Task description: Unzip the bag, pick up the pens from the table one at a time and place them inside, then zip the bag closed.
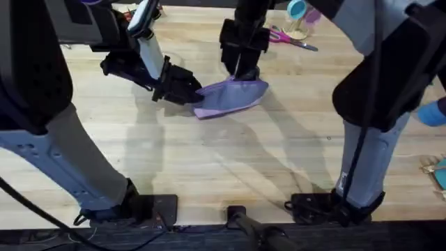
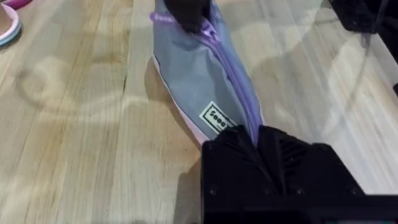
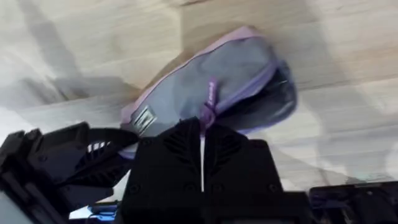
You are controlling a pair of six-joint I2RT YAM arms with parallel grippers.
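Two grippers pinch the bag (image 1: 233, 96): left gripper (image 2: 256, 138) on its end, right gripper (image 3: 203, 127) on the zipper pull (image 3: 210, 99); the left wrist view reveals a label (image 2: 219, 117).

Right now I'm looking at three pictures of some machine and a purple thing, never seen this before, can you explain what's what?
It is a robot with two arms at a wooden table. One picture looks down from above; the other two come from cameras on each wrist. The left gripper is shut on one end of the purple bag, a soft pencil pouch. The right gripper comes from above and pinches the zipper pull. Scissors with pink handles lie at the far edge of the table.
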